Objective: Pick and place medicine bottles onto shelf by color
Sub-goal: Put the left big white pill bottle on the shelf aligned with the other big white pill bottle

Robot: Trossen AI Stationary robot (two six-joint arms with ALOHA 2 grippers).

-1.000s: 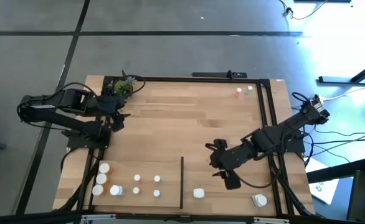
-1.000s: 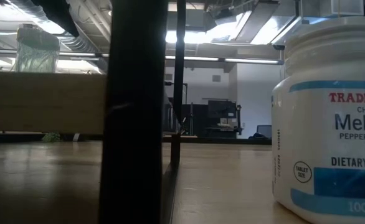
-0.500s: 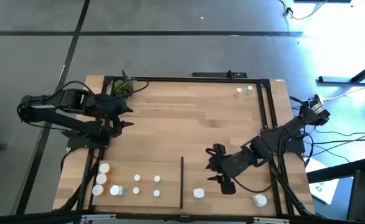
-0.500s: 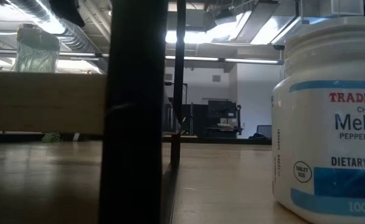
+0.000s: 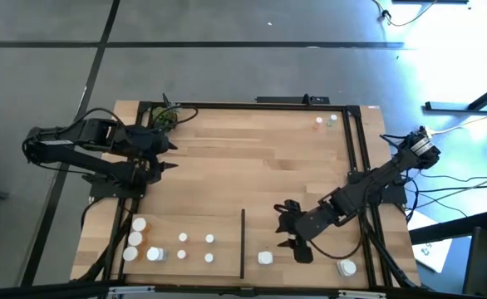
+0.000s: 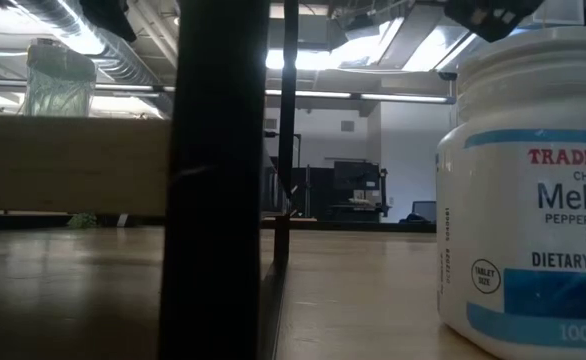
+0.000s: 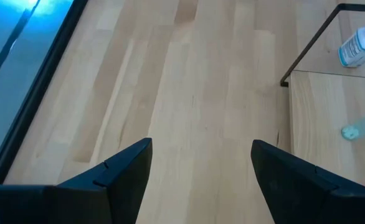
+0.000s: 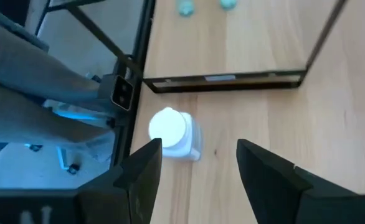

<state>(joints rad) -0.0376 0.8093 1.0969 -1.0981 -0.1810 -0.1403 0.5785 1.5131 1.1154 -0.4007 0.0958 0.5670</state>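
Your right gripper [image 5: 292, 238] hangs open and empty at the lower right of the high view, just beside a white-capped bottle [image 5: 265, 258] right of the black divider strip [image 5: 243, 242]. Another white bottle [image 5: 346, 267] stands near the lower right corner. Your left gripper [image 5: 167, 155] waits open at the upper left, near the potted plant [image 5: 165, 118]. More medicine bottles [image 5: 138, 226] cluster on the shelf [image 5: 252, 166] at lower left

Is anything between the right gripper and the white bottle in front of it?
No. The right wrist view shows only bare wood between the open right gripper and the white bottle.
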